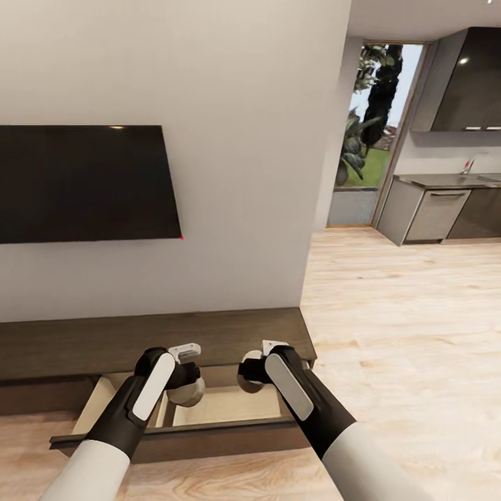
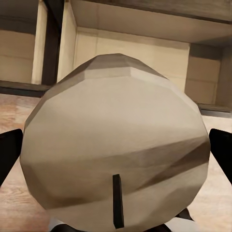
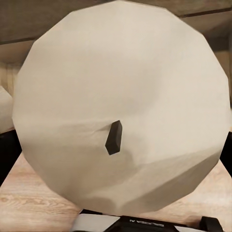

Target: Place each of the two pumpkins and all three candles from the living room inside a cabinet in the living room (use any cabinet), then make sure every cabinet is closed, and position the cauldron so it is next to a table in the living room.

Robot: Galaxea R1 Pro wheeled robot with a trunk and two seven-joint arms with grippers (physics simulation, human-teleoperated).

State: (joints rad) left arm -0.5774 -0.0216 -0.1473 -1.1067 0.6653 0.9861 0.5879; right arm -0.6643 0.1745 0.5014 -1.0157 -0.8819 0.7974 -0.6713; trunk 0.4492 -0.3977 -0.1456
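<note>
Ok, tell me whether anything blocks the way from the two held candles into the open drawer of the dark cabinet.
Nothing visible does. The left gripper holds one stubby tan candle and the right gripper the other, both right above the pulled-out pale-lined drawer of the long dark brown cabinet.

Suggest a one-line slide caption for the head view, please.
Both arms hold candles, left gripper and right gripper, over the cabinet's open drawer below the wall-mounted TV.

A dark television (image 1: 83, 182) is hanging on the grey wall (image 1: 243, 139) above both pincers; grey kitchen units (image 1: 445, 209) are standing far beyond the right pincer.
</note>
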